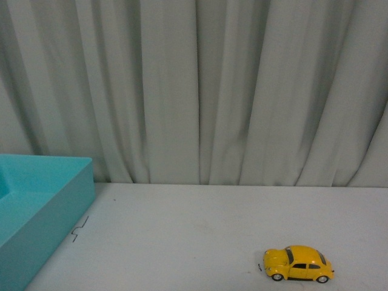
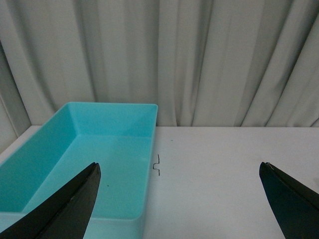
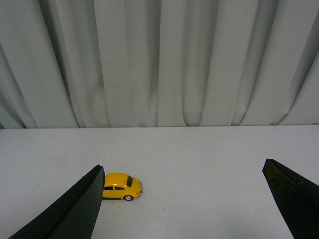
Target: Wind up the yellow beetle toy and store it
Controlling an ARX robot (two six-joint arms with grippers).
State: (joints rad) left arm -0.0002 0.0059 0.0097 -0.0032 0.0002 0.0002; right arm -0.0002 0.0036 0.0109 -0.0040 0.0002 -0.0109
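Dark fingers (image 3: 75, 209) of the right gripper (image 3: 183, 167) fill the foreground of its wrist view, spread wide with nothing between them. Just past one finger sits the beetle (image 3: 121, 185), untouched. From the front, the beetle (image 1: 297, 264) stands upright on its four wheels on the right side of the white table (image 1: 200, 236), close to the near edge, side-on with its nose pointing left. A turquoise bin (image 1: 60, 206) sits at the table's far left, well apart from the toy. The left gripper (image 2: 180, 165) hangs by that bin (image 2: 149, 149), its fingers likewise wide apart and holding nothing. Nothing shows inside the part of the bin that can be seen. A small dark squiggle (image 2: 157, 165) lies on the table just beside the bin; what it is cannot be made out. A pale pleated curtain (image 1: 194, 91) closes off the back. Neither arm appears in the front view. By the look of it the task has not begun: the toy is not yet grasped, and both the winding and the storing, presumably in the bin, remain to be done.
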